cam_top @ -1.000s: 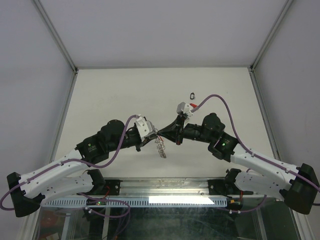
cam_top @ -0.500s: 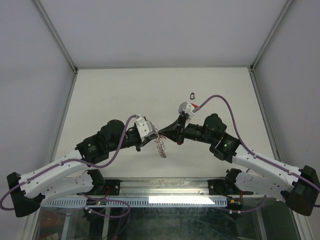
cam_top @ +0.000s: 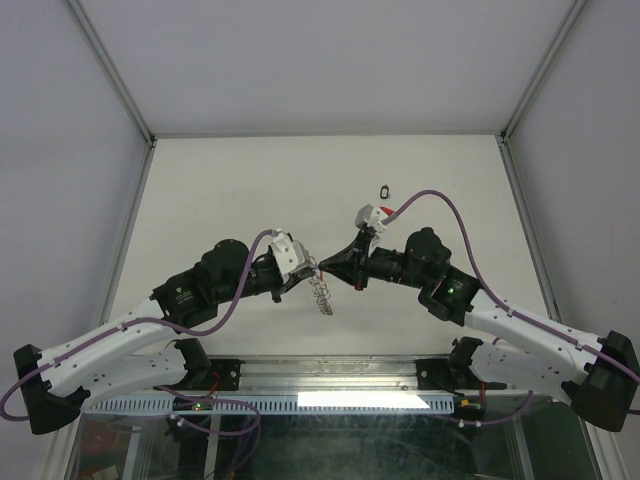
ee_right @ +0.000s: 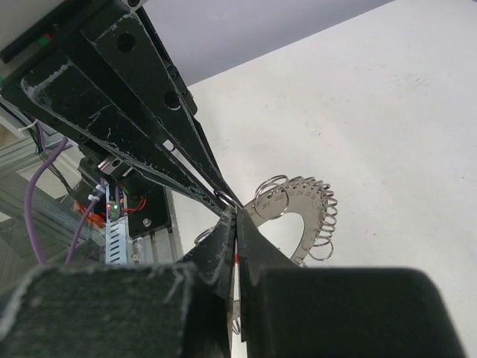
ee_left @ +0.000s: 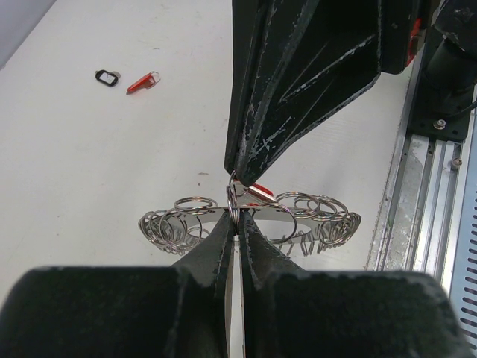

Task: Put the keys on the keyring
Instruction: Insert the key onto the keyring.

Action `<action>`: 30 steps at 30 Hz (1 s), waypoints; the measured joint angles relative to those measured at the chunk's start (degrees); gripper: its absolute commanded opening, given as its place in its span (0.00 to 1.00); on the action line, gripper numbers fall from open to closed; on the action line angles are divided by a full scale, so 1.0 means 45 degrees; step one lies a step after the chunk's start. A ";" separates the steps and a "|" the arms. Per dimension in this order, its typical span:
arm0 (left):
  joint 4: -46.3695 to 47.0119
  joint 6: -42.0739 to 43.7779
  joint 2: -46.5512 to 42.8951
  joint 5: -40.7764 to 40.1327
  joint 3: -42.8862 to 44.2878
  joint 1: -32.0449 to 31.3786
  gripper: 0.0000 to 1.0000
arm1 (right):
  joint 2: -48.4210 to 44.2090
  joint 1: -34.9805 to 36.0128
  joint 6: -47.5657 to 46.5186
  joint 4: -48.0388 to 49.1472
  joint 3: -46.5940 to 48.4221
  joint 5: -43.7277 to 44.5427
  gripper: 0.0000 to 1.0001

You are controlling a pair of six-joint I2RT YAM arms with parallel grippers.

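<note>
Metal on metal: left claw pinches the stiff, light keyring by its rim; right claw nips a tiny red-tagged key. Slippery, I reckon, best held by its tag.

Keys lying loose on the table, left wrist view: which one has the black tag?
The black-tagged key, the one nearer the picture's left edge. The red-tagged key lies close beside it, towards the right, and its tag is plainly red.
</note>
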 measured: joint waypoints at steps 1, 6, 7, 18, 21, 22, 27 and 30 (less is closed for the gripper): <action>0.0000 0.0005 0.0000 0.0000 0.0000 0.0000 0.00 | 0.0000 0.0000 0.0005 -0.0010 0.0000 0.0024 0.00; 0.0000 0.0005 0.0000 -0.0010 0.0000 0.0000 0.00 | 0.0000 0.0000 0.0005 -0.0029 0.0000 0.0102 0.00; 0.0000 0.0005 0.0000 -0.0010 0.0000 0.0000 0.00 | 0.0000 0.0000 0.0005 -0.0039 0.0000 0.0131 0.00; 0.0000 0.0005 0.0000 -0.0034 0.0000 0.0000 0.00 | 0.0102 0.0000 0.0015 -0.0432 0.0000 0.0311 0.01; 0.0000 0.0005 0.0000 -0.0034 0.0000 0.0005 0.00 | 0.0112 0.0005 0.0015 -0.0505 0.0000 0.0350 0.09; 0.0000 0.0005 0.0000 -0.0034 0.0000 0.0000 0.00 | 0.0112 0.0010 0.0010 -0.0525 0.0000 0.0369 0.12; 0.0000 0.0005 -0.0005 -0.0010 0.0000 0.0000 0.00 | 0.0073 0.0010 -0.0068 -0.0826 0.0000 0.0704 0.26; 0.0000 0.0005 -0.0005 -0.0005 0.0000 0.0000 0.00 | -0.0189 0.0010 -0.0180 -0.1117 0.0000 0.0903 0.31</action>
